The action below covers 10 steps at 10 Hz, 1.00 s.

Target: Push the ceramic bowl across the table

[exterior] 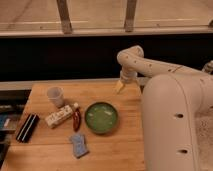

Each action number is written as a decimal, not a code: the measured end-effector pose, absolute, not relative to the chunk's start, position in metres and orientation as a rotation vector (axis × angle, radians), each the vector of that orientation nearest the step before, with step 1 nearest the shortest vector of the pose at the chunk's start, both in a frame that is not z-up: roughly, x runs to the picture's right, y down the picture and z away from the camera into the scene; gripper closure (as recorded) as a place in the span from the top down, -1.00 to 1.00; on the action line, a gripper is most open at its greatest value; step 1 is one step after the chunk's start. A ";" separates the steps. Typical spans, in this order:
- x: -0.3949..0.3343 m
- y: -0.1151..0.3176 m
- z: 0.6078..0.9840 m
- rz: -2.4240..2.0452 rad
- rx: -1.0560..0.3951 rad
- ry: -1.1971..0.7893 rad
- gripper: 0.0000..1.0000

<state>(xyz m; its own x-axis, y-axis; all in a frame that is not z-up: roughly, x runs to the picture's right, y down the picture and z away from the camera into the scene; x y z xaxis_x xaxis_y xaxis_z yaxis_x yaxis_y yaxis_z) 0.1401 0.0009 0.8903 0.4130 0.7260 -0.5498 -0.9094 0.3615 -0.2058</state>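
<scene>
The green ceramic bowl (101, 117) sits on the light-brown wooden table (125, 150), right of its middle. My gripper (119, 87) hangs from the white arm over the table's far right part, above and behind the bowl, apart from it. The arm's large white body covers the table's right side.
A translucent white cup (55, 96) stands at the back left. A white box (59, 116) and a red bottle (76, 118) lie left of the bowl. A black object (27, 127) lies at the left edge. A blue sponge (79, 145) lies near the front.
</scene>
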 end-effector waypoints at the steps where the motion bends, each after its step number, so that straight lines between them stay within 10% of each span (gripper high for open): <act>1: 0.140 0.001 0.890 1.090 -0.527 0.399 0.26; 6: 0.140 0.001 0.890 1.090 -0.527 0.399 -0.78; 10: 0.141 0.009 0.886 1.093 -0.509 0.421 -1.00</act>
<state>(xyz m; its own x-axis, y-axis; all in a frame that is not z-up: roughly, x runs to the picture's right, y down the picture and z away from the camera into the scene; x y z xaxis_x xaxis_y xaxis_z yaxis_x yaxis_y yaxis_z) 0.1415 0.0091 0.8859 0.4029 0.7259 -0.5575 -0.9123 0.3671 -0.1813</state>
